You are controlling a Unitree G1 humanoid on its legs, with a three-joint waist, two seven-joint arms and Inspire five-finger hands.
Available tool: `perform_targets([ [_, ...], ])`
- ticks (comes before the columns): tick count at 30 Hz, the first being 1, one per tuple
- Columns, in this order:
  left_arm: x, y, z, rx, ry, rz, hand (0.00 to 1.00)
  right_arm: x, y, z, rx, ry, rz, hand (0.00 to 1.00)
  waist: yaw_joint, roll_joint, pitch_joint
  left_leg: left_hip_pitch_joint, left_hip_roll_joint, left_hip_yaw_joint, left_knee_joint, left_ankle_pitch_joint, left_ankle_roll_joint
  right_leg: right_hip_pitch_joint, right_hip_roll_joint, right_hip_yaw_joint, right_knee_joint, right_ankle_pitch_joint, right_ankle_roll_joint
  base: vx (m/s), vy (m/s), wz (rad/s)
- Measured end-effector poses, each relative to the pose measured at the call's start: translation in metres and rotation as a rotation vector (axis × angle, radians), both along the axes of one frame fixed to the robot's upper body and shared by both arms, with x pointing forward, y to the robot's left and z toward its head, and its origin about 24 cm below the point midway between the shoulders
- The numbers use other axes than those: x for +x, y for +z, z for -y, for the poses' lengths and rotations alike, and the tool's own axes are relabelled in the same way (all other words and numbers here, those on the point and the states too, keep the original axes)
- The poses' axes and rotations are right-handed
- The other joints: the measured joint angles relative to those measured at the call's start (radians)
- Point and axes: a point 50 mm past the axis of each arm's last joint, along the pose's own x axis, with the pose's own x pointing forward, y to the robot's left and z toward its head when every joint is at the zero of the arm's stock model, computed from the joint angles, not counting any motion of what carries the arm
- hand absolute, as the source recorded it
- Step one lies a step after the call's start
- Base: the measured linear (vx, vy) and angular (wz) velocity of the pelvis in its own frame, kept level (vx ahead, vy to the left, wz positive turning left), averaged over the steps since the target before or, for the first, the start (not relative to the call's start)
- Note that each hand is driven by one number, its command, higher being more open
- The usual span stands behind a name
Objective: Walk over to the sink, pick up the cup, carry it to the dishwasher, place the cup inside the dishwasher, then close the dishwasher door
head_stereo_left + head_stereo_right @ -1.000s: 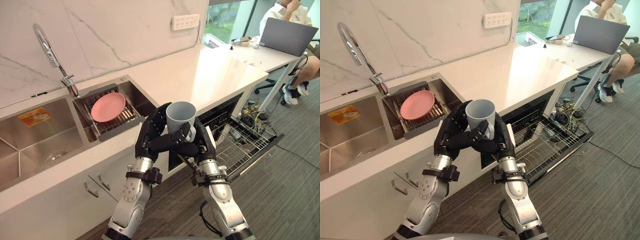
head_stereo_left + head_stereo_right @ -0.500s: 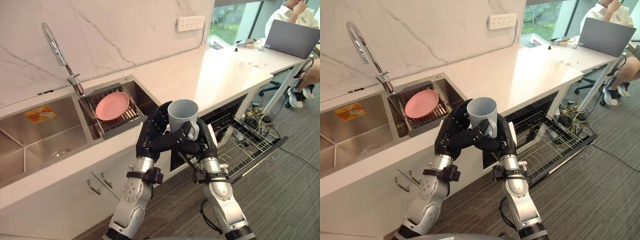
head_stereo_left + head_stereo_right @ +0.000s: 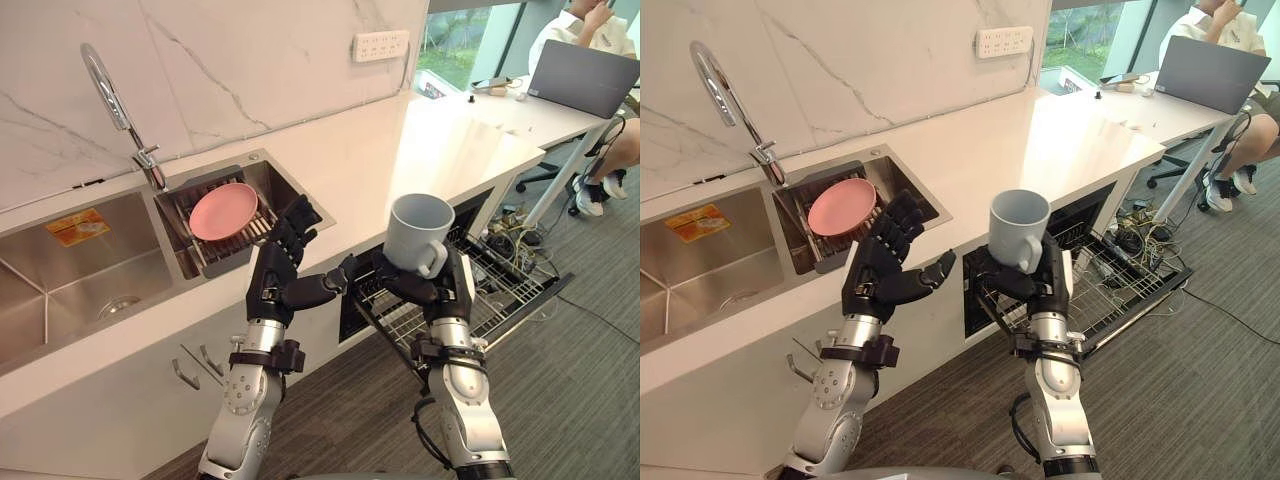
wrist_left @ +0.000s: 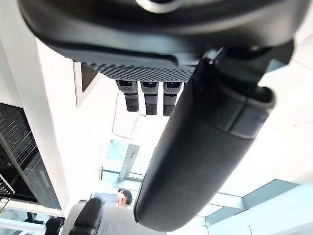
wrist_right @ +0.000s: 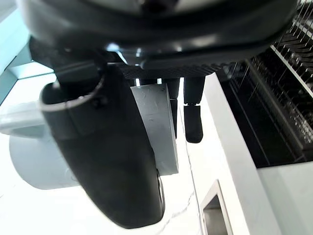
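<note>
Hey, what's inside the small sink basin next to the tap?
A pink plate lies on a drain rack set in the basin. The plate and rack cover the basin floor, so anything under them can't be seen.

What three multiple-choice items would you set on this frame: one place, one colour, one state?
1. Where is the pink plate? A. on the counter B. on the rack in the sink C. in the dishwasher
2. What colour is the cup? A. grey B. red C. green
3. How is the left hand? A. curled round the cup B. pressing the faucet C. open, holding nothing
Key: 1 B, the plate lies on the slatted rack. 2 A, its wall is pale grey. 3 C, its fingers are spread in the air, while the right hand holds the cup.
</note>
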Motion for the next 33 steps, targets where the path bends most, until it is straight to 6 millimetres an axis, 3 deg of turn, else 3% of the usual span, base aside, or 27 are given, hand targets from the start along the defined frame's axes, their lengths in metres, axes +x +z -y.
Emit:
perform_targets([
  [11, -0.022, -0.026, 0.002, -0.002, -0.123, -0.105, 0.90, -0.020, -0.018, 0.042, -0.058, -0.154, -0.093, 0.30, -0.002, -0.014, 0.011, -0.013, 0.005, 0.003, 0.000, -0.005, -0.006, -0.010, 0.004, 0.002, -0.008, 0.000, 0.000, 0.00, 0.000, 0.00],
  [13, -0.026, -0.038, 0.000, 0.012, -0.134, -0.157, 0.90, -0.023, -0.025, 0.051, -0.089, -0.176, -0.130, 0.30, -0.001, -0.017, 0.013, -0.014, 0.005, 0.002, 0.000, -0.005, -0.006, -0.010, 0.004, 0.001, -0.009, 0.000, 0.000, 0.00, 0.000, 0.00],
  [18, -0.045, -0.092, -0.018, 0.066, -0.097, -0.413, 0.90, -0.033, -0.045, 0.070, -0.192, -0.212, -0.254, 0.30, -0.003, -0.014, 0.042, -0.016, 0.005, 0.002, 0.000, -0.007, -0.006, -0.010, 0.003, 0.001, -0.010, 0.000, 0.000, 0.00, 0.000, 0.00],
  [24, -0.060, -0.125, -0.041, 0.168, -0.034, -0.575, 0.90, -0.040, -0.064, 0.076, -0.292, -0.236, -0.386, 0.30, 0.001, -0.014, 0.108, -0.051, 0.006, -0.004, 0.016, -0.007, -0.006, -0.035, -0.002, -0.006, -0.007, 0.002, -0.002, 0.00, 0.000, 0.03],
  [30, -0.047, -0.136, -0.057, 0.250, 0.052, -0.622, 0.90, -0.017, -0.066, 0.078, -0.402, -0.290, -0.438, 0.30, 0.006, -0.011, 0.219, -0.149, 0.013, -0.031, 0.120, -0.033, -0.004, -0.083, -0.008, -0.033, 0.018, 0.006, -0.008, -0.04, -0.003, 0.16],
  [33, -0.034, -0.138, -0.071, 0.272, 0.134, -0.629, 0.90, 0.008, -0.045, 0.081, -0.450, -0.339, -0.375, 0.30, 0.026, -0.001, 0.288, -0.221, 0.024, -0.039, 0.184, -0.047, -0.004, -0.131, -0.006, -0.039, 0.040, 0.012, -0.015, -0.11, -0.010, 0.08],
])
